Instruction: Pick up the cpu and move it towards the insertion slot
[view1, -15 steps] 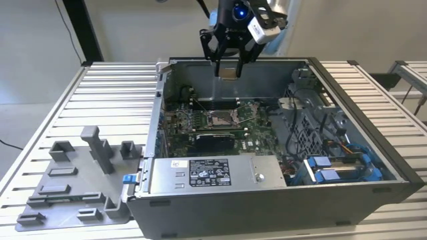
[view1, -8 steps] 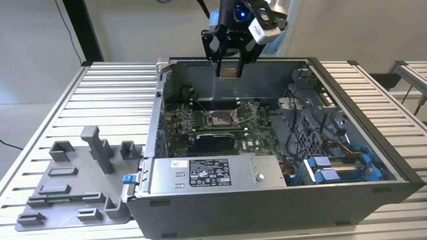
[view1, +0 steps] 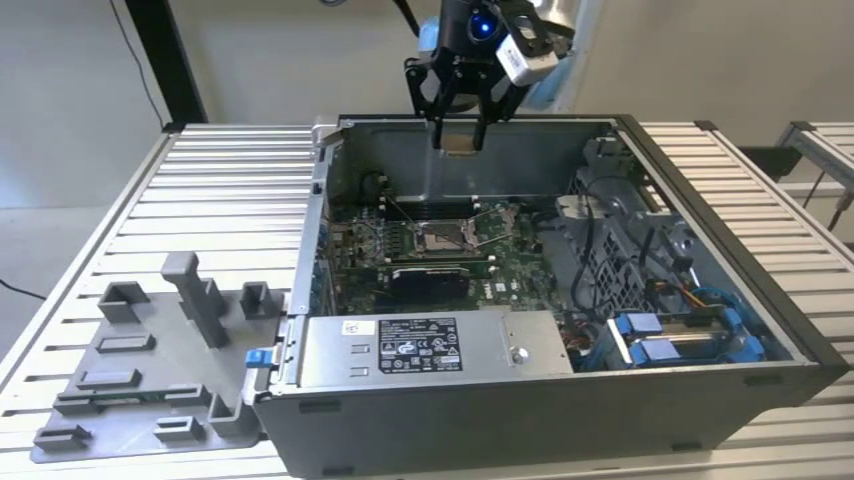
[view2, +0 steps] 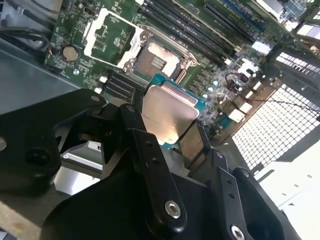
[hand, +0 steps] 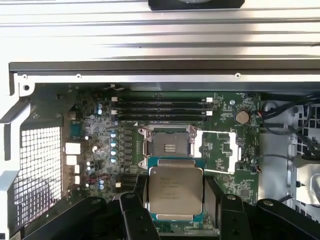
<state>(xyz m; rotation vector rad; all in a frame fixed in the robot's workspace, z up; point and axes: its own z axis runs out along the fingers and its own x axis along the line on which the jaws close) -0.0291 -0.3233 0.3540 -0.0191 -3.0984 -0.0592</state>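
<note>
The gripper is closing its fingers on the chip, carrying it flat, metal face up, so it can seat squarely. The socket is lying at twelve o'clock from the chip in the first wrist view, inside the open computer case.

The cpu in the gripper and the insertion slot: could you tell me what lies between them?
Nothing. In the exterior view the cpu, clamped in the gripper, hangs above the open case with only air down to the insertion slot.

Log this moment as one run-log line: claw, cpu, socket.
claw: shut on cpu | cpu: held in the air above open computer case | insertion slot: open, unfilled | cpu not seated
</note>
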